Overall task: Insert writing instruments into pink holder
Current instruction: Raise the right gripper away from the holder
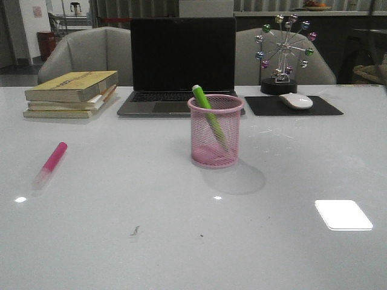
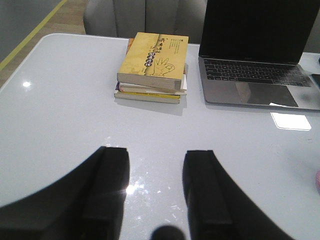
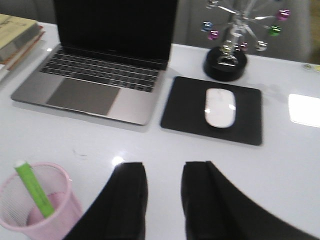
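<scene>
Green marker (image 1: 210,118) leans inside pink mesh holder (image 1: 216,134), tabletop centre. Pink marker (image 1: 51,163) lies left of it. Left end effector (image 2: 156,192) and right end effector (image 3: 164,197) both apart, empty. Advice: left grips the barrel mid-length, squarely.

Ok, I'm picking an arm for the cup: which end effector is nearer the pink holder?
Right, probably. The right end effector sees the pink holder; the left end effector sees only a pink sliver at its view's edge.
</scene>
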Available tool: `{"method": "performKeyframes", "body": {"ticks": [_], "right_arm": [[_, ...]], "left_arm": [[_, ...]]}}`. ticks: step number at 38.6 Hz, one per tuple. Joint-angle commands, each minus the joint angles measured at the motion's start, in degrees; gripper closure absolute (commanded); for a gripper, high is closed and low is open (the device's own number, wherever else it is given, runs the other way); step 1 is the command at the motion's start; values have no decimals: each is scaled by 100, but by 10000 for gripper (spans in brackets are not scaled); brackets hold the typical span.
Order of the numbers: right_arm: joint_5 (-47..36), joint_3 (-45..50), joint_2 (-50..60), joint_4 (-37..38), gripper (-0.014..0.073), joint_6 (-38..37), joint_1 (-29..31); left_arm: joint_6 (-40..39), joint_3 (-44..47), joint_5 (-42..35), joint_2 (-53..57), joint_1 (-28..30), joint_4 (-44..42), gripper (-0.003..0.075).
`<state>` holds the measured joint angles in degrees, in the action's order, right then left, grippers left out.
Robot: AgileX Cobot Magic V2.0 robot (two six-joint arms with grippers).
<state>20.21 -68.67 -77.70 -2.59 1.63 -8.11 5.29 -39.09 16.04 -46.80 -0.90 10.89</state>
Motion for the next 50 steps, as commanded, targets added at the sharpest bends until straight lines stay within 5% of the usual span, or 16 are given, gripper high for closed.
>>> {"method": "performKeyframes", "body": {"ticks": [1,8,23,32,50], "right_arm": [[586,-204,790,259,270,53,459],[1652,245,1760,483,270,53,986],[2014,2651,3919,490,270,42,1083],[2112,2936,4471,490,270,42,1083],[2333,2936,4472,484,270,-23,1083]], "left_arm": [[-10,-209,-497,17,-47,-2,380],[-10,-209,-507,17,-47,-2,380],[10,-209,-380,28,-47,-17,380],[308,-330,-191,-13,-123,-47,379],[308,-2738,1007,-2424,-558,328,380]]}}
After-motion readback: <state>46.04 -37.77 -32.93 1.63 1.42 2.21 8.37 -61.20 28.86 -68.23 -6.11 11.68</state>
